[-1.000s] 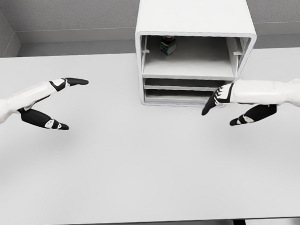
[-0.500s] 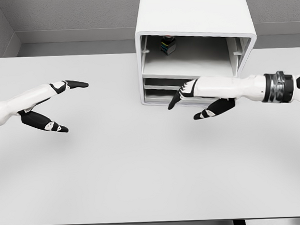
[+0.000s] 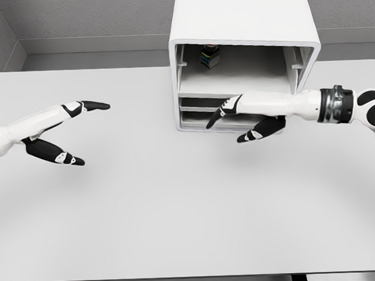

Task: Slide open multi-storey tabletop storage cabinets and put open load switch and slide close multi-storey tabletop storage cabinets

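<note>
A white multi-storey cabinet [image 3: 245, 21] stands at the back of the table, right of centre. Its top compartment is open at the front, and a small dark load switch [image 3: 210, 56] sits deep inside at the left. Two lower drawers [image 3: 199, 112] sit flush with the cabinet front. My right hand [image 3: 230, 123] reaches in from the right and lies across the lower drawers' fronts, fingers spread, holding nothing. Whether it touches them I cannot tell. My left hand [image 3: 82, 132] hovers over the table's left side, open and empty.
The white table [image 3: 177, 208] spreads wide in front of the cabinet. A grey wall [image 3: 78, 21] runs behind it. The table's front edge [image 3: 192, 277] lies near the bottom of the picture.
My right hand has travelled left and slightly up, from right of the cabinet's lower corner to in front of the lower drawers. The left hand has stayed put.
</note>
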### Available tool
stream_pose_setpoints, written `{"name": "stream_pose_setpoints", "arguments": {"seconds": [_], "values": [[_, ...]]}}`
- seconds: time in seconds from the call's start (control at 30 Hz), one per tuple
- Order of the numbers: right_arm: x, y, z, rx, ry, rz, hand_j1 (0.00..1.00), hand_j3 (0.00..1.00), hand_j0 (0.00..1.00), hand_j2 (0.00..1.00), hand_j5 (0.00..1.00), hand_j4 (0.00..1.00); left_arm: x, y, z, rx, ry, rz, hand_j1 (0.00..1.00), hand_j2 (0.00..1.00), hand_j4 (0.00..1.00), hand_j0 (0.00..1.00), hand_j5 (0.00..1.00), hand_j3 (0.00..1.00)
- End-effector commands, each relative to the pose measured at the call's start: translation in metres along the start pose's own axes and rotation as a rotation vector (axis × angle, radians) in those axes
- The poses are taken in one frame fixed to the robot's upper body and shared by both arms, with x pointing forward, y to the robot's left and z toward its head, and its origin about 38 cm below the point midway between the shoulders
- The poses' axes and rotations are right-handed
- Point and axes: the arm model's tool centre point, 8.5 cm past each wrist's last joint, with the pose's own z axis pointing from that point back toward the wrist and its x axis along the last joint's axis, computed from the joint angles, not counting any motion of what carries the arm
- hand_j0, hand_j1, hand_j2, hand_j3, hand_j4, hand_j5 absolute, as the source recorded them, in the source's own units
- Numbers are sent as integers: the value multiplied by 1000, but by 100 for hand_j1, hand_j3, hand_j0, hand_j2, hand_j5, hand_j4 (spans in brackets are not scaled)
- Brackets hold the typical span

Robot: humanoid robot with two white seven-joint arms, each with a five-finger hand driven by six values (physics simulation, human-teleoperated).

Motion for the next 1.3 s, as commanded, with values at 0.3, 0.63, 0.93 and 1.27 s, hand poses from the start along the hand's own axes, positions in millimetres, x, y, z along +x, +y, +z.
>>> {"name": "stream_pose_setpoints", "arguments": {"seconds": [0.3, 0.63, 0.93, 1.27], "values": [[-18, 0, -12, -29, 23, -47, 76, 76, 76, 76, 76, 76, -1, 2, 2, 6, 7, 6, 100, 100, 100, 100, 100, 100], [-31, -6, -18, -50, 45, -66, 76, 76, 76, 76, 76, 76, -1, 1, 1, 8, 2, 8, 100, 100, 100, 100, 100, 100], [41, 0, 27, 61, -37, 77, 68, 68, 68, 68, 68, 68, -2, 5, 4, 14, 13, 0, 100, 100, 100, 100, 100, 100], [28, 33, 121, 153, 186, -19, 100, 100, 100, 100, 100, 100, -2, 7, 4, 11, 21, -29, 100, 100, 100, 100, 100, 100]]}}
